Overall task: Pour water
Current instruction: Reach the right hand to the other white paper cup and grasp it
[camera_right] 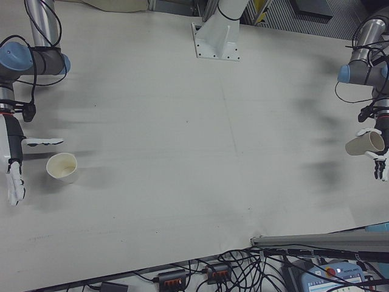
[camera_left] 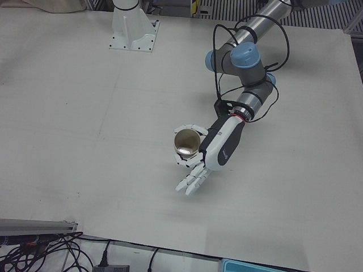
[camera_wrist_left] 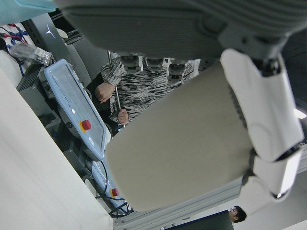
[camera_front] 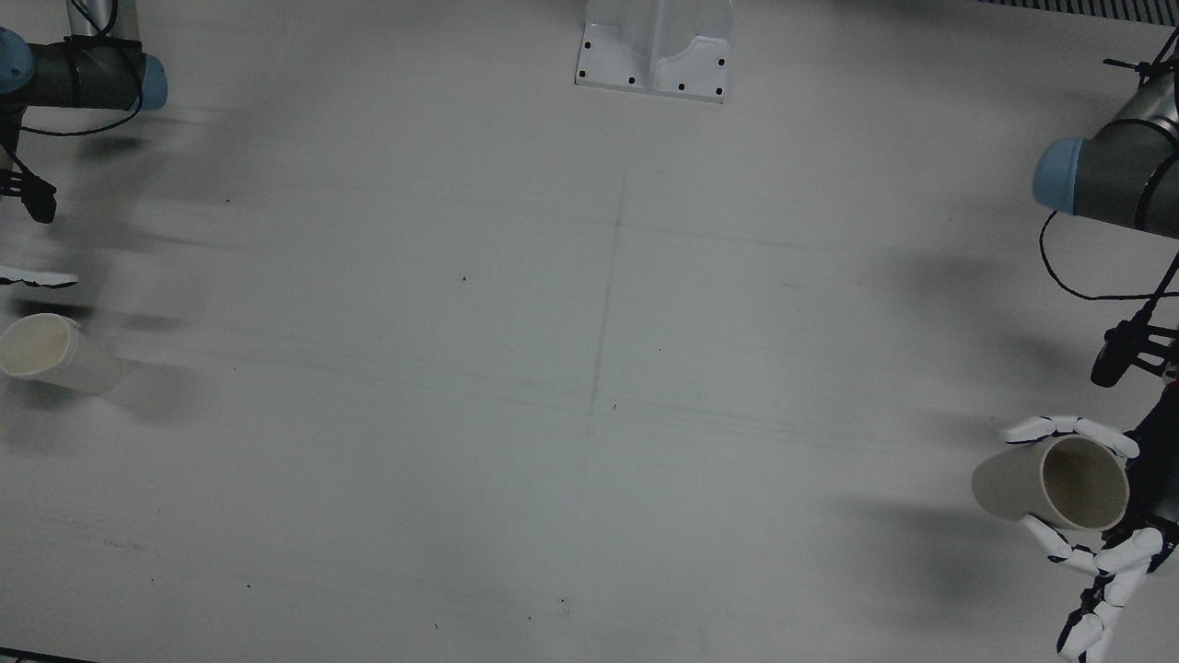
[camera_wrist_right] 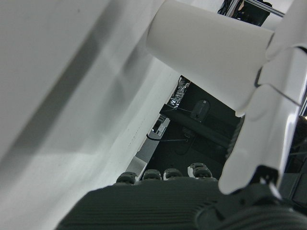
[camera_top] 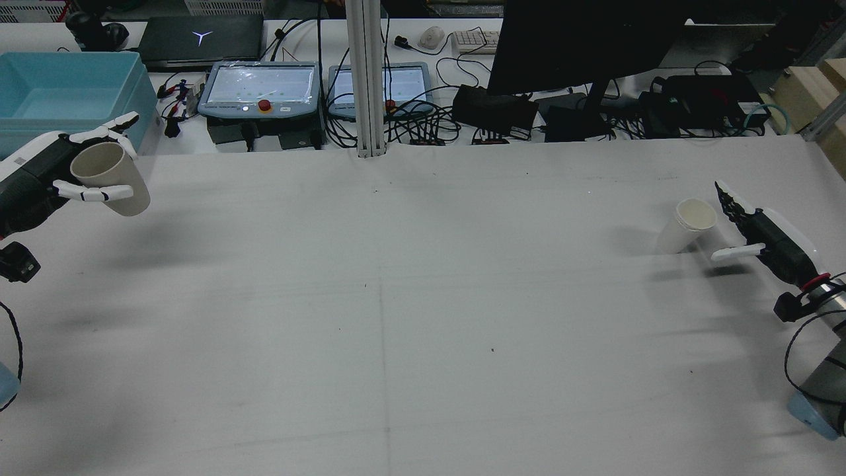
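Left hand (camera_top: 39, 175) grips a paper cup (camera_top: 109, 178) off the table (camera_top: 396, 297), tipped, its mouth angled up. Whether it holds water is hard to tell. Far across the table, the right hand (camera_top: 760, 228), fingers spread wide, moves in toward a second cup (camera_top: 687, 225) standing upright.
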